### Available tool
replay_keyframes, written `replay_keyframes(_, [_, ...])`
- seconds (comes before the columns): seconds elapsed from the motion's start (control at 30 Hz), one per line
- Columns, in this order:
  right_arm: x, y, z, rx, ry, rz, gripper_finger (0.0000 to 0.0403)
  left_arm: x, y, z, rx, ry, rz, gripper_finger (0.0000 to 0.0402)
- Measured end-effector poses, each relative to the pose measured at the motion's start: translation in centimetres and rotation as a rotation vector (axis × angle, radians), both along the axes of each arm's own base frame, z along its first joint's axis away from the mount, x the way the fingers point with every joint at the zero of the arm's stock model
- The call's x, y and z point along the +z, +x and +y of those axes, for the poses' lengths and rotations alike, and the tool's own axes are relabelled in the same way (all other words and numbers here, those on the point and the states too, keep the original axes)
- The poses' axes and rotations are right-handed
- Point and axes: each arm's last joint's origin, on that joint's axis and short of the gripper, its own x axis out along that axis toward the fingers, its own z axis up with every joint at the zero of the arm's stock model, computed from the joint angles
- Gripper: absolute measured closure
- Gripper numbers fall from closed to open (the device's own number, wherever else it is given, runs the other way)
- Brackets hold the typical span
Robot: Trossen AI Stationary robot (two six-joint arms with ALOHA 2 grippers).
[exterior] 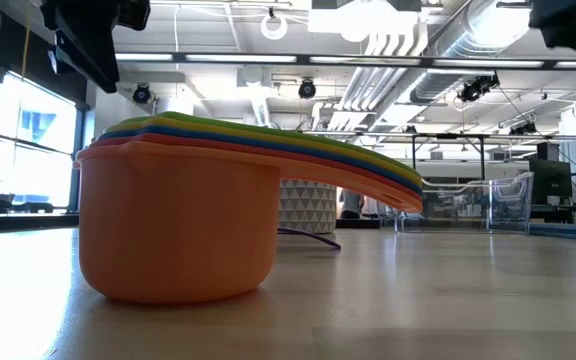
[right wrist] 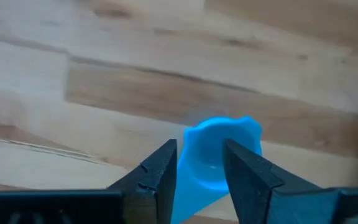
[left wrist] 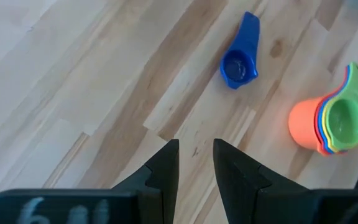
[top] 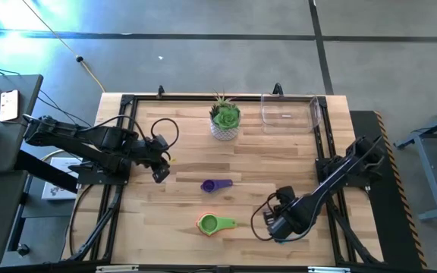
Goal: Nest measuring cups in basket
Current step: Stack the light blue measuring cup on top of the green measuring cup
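While glossy teal scoop cup [right wrist: 219,155] sits below right gripper [right wrist: 199,163] fingers.

The plant pot [top: 224,121] stands at the table's [top: 173,227] far edge, near its middle. The basket [top: 290,111] sits just right of the pot, also along the far edge. A lone cup [top: 217,185] lies nearer the front than the pot, almost straight in line with it. The cup stack [top: 215,224] lies still farther front of the pot, beyond the lone cup. The left gripper [top: 160,168] hovers left of the pot and somewhat nearer the front. The right gripper [top: 278,226] is well front and right of the pot, right of the stack, with another cup [right wrist: 219,155] beneath its fingers.
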Motion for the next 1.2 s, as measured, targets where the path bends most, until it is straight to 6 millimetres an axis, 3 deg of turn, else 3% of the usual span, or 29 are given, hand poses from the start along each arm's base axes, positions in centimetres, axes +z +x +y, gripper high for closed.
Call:
replay_keyframes(0.23, [-2.2,0.0,0.4,-0.003,0.108,-0.023,0.0277,0.0,0.0,0.1,0.051,0.007,-0.011,0.0312])
replay_keyframes(0.7, [-5.9,-1.1,-0.6,-0.047,0.123,-0.013,0.0281,0.1,0.1,0.1,0.074,-0.007,-0.018,0.0312])
replay_keyframes(0.8, [-6.2,-1.1,-0.5,-0.031,0.145,-0.015,0.0303,0.0,0.1,0.1,0.075,-0.007,-0.017,0.0312])
replay_keyframes(1.0, [-5.9,-0.8,-0.3,0.048,0.154,-0.025,0.0391,0.1,0.1,0.1,0.097,-0.013,-0.02,0.0312])
replay_keyframes(1.2, [-5.4,-0.5,-0.1,0.122,0.162,-0.032,0.0395,0.1,0.1,0.1,0.104,-0.005,-0.023,0.0312])
